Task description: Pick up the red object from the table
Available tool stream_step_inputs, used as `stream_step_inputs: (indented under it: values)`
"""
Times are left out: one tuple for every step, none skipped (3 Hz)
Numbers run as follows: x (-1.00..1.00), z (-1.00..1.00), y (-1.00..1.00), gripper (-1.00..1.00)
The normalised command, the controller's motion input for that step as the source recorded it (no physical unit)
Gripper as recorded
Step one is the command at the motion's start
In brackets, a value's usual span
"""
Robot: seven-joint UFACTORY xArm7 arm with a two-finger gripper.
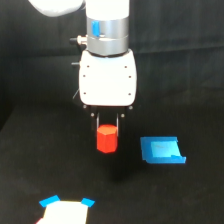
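The red object (107,139) is a small red-orange hexagonal block. It hangs upright between the two thin dark fingers (96,122) of my gripper (107,131), under the white gripper body. The gripper is shut on the block's upper part. The block is held above the black table (30,165), with a faint dark shadow on the surface below it. The block's lower half sticks out below the fingertips.
A flat blue tray-like piece (161,150) lies on the table to the exterior view's right of the block. A white piece with blue corners (65,210) sits at the bottom edge, left of centre. A dark curtain forms the background.
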Motion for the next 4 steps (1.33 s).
stream_step_inputs:
  values:
    - [0.41,1.0,0.02,-1.0]
    - [-0.14,0.44,-0.33,-0.65]
    - [-0.12,-0.18,0.16,-1.0]
    - [-0.22,0.08,-0.26,-0.93]
